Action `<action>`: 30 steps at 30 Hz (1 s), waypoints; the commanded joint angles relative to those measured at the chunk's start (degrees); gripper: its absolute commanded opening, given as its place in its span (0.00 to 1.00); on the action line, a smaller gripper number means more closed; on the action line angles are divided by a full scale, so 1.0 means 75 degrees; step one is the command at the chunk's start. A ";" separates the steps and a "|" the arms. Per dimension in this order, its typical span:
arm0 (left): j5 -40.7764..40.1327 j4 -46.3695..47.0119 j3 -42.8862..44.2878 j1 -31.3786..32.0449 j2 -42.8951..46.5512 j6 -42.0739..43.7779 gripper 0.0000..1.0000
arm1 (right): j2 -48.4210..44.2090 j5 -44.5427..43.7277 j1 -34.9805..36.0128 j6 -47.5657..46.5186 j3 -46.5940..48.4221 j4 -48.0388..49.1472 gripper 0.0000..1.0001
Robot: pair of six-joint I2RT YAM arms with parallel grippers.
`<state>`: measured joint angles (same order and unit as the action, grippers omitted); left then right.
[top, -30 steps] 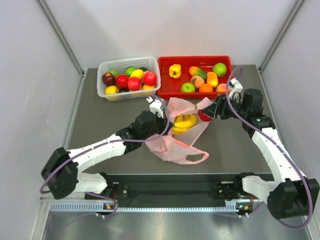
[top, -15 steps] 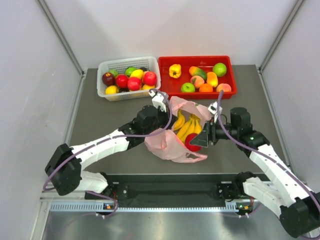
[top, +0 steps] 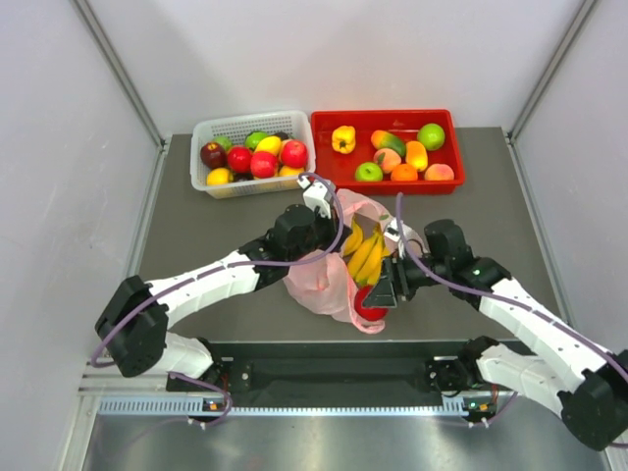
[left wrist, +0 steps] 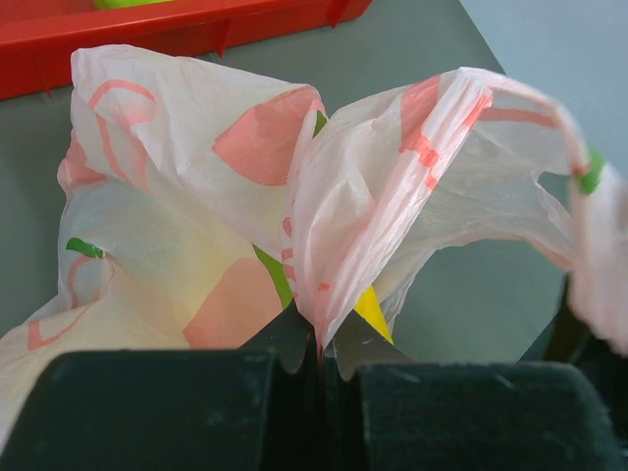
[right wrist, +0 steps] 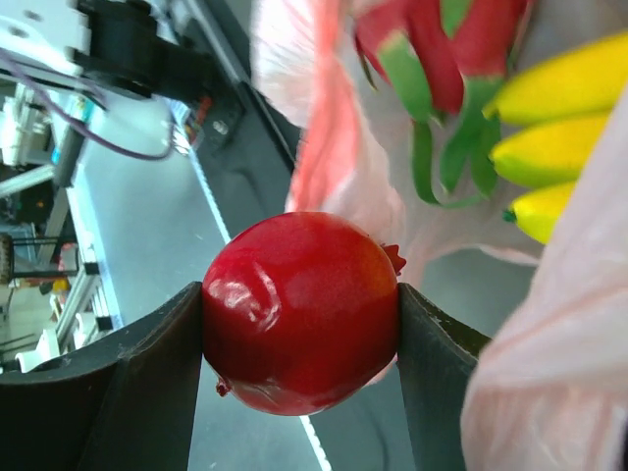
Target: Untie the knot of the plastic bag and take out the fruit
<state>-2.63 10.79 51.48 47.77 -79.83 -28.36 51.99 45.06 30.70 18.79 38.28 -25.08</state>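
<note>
Crumpled pink bag (top: 319,289), bananas (top: 365,255), red fruit (right wrist: 299,309)

The left arm (top: 211,278) is extended forward and toward the right; the left gripper (left wrist: 321,355) is closed tight, with a fold of the plastic bag (left wrist: 196,196) pinched between its jaws; the right arm (top: 530,316) is bent inward toward the middle; the right gripper (right wrist: 299,314) is clamped on the red fruit (right wrist: 294,285), with one finger pressed to each side.
</note>
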 commanded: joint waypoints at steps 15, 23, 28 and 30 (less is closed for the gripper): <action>0.0129 0.0659 0.0635 -0.0697 0.0039 0.0136 0.00 | -0.0100 -0.1413 0.1157 -0.0185 -0.0171 -0.1178 0.00; -0.0082 0.0460 0.0776 -0.0966 0.0437 0.0418 0.00 | 0.0474 -0.2256 0.1449 -0.0079 -0.0159 -0.1378 0.00; -0.0083 0.0332 0.0799 -0.1376 0.0694 0.0547 0.00 | 0.0545 -0.2445 0.1917 -0.0020 -0.0159 -0.1461 0.00; -0.0082 0.0226 0.0811 -0.1505 0.0742 0.0593 0.00 | 0.0498 -0.2340 0.2105 -0.0032 -0.0159 -0.1449 0.00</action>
<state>-2.48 10.76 54.65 38.02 -76.99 -25.36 55.99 27.86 44.03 18.15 36.99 -35.88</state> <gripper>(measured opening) 0.013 0.661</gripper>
